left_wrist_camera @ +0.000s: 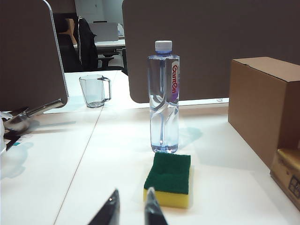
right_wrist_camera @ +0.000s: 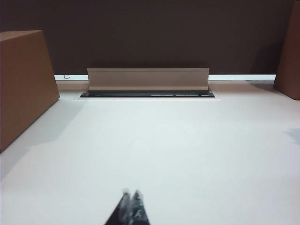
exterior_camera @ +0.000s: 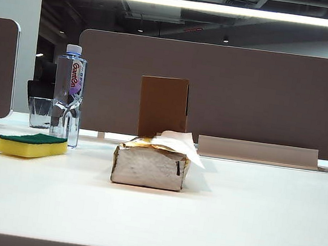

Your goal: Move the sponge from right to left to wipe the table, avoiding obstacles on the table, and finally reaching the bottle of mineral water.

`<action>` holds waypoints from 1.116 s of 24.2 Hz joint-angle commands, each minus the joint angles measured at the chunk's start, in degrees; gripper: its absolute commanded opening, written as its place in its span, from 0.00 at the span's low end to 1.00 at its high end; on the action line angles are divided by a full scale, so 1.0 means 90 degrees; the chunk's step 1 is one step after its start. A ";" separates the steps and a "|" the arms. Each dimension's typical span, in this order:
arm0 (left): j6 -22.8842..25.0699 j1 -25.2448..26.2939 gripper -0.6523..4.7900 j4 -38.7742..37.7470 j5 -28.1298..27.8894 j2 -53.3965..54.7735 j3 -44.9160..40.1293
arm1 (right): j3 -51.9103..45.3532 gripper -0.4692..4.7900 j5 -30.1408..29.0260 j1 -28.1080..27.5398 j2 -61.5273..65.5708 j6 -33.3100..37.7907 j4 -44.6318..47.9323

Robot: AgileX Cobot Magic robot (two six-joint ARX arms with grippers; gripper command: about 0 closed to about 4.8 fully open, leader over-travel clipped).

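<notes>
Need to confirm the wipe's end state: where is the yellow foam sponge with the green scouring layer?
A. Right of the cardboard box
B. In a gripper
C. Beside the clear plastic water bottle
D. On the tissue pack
C: the sponge lies on the table beside the water bottle, ungripped.

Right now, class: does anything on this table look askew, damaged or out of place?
Only the tissue pack: its wrapper looks crumpled and a tissue hangs loose over one end. The sponge lies flat beside the upright bottle; the cardboard box stands upright.
</notes>
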 commanded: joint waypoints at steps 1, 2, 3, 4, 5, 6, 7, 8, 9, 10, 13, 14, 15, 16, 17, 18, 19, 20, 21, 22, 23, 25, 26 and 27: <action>-0.0019 -0.0002 0.26 0.0075 -0.0019 0.0005 0.0019 | -0.0022 0.08 0.0019 -0.0005 0.0000 -0.0019 0.0107; -0.0019 -0.0002 0.26 0.0075 -0.0019 0.0005 0.0019 | -0.0022 0.08 0.0019 -0.0005 0.0000 -0.0019 0.0107; -0.0019 -0.0002 0.26 0.0075 -0.0019 0.0005 0.0019 | -0.0022 0.08 0.0019 -0.0002 0.0000 -0.0019 0.0107; -0.0019 -0.0002 0.26 0.0075 -0.0019 0.0005 0.0019 | -0.0022 0.08 0.0019 -0.0005 0.0000 -0.0019 0.0107; -0.0019 -0.0002 0.26 0.0075 -0.0019 0.0005 0.0019 | -0.0022 0.08 0.0019 -0.0005 0.0000 -0.0019 0.0107; -0.0019 -0.0002 0.26 0.0075 -0.0019 0.0005 0.0019 | -0.0022 0.08 0.0019 -0.0002 0.0000 -0.0019 0.0107; -0.0019 -0.0002 0.26 0.0075 -0.0019 0.0005 0.0019 | -0.0022 0.08 0.0019 -0.0002 0.0000 -0.0019 0.0107; -0.0019 -0.0002 0.26 0.0075 -0.0019 0.0005 0.0019 | -0.0022 0.08 0.0019 -0.0005 0.0000 -0.0019 0.0107; -0.0019 -0.0002 0.26 0.0075 -0.0019 0.0005 0.0019 | -0.0022 0.08 0.0019 -0.0002 0.0000 -0.0019 0.0107; -0.0019 -0.0002 0.26 0.0075 -0.0019 0.0005 0.0019 | -0.0022 0.08 0.0019 -0.0005 0.0000 -0.0019 0.0107; -0.0019 -0.0002 0.26 0.0075 -0.0019 0.0005 0.0019 | -0.0022 0.08 0.0019 -0.0005 0.0000 -0.0019 0.0107; -0.0019 -0.0002 0.26 0.0075 -0.0019 0.0005 0.0019 | -0.0022 0.08 0.0019 -0.0002 0.0000 -0.0019 0.0107; -0.0019 -0.0002 0.26 0.0078 -0.0019 0.0005 0.0019 | -0.0022 0.08 0.0019 -0.0005 0.0000 -0.0019 0.0107; -0.0019 -0.0002 0.26 0.0078 -0.0019 0.0005 0.0019 | -0.0022 0.08 0.0019 -0.0002 0.0000 -0.0019 0.0107; 0.0015 -0.0002 0.26 0.0078 -0.0032 0.0005 0.0019 | -0.0022 0.08 0.0019 -0.0005 0.0000 -0.0019 0.0107; 0.0080 0.0000 0.26 0.0078 -0.0070 0.0005 0.0019 | -0.0022 0.08 0.0019 -0.0005 0.0000 -0.0019 0.0107; 0.0070 0.0002 0.26 0.0075 -0.0153 0.0005 0.0019 | -0.0022 0.08 0.0019 -0.0005 0.0000 -0.0019 0.0107; 0.0046 0.0000 0.26 0.0075 -0.0192 0.0005 0.0019 | -0.0022 0.08 0.0019 -0.0002 0.0000 -0.0019 0.0107; 0.0051 0.0000 0.26 0.0075 -0.0170 0.0005 0.0019 | -0.0022 0.08 0.0019 -0.0005 0.0000 -0.0019 0.0107; 0.0046 0.0000 0.26 0.0075 -0.0168 0.0005 0.0019 | -0.0022 0.08 0.0019 -0.0005 0.0000 -0.0019 0.0107; 0.0049 0.0000 0.26 0.0075 -0.0165 0.0005 0.0019 | -0.0022 0.08 0.0019 -0.0005 0.0000 -0.0019 0.0107; 0.0049 0.0000 0.26 0.0075 -0.0170 0.0005 0.0019 | -0.0022 0.08 0.0019 -0.0002 0.0000 -0.0019 0.0107; 0.0049 0.0000 0.25 0.0073 -0.0170 0.0005 0.0019 | -0.0022 0.08 0.0019 -0.0002 0.0000 -0.0019 0.0107; 0.0049 0.0000 0.21 0.0073 -0.0170 0.0005 0.0019 | -0.0022 0.08 0.0019 -0.0005 0.0000 -0.0019 0.0107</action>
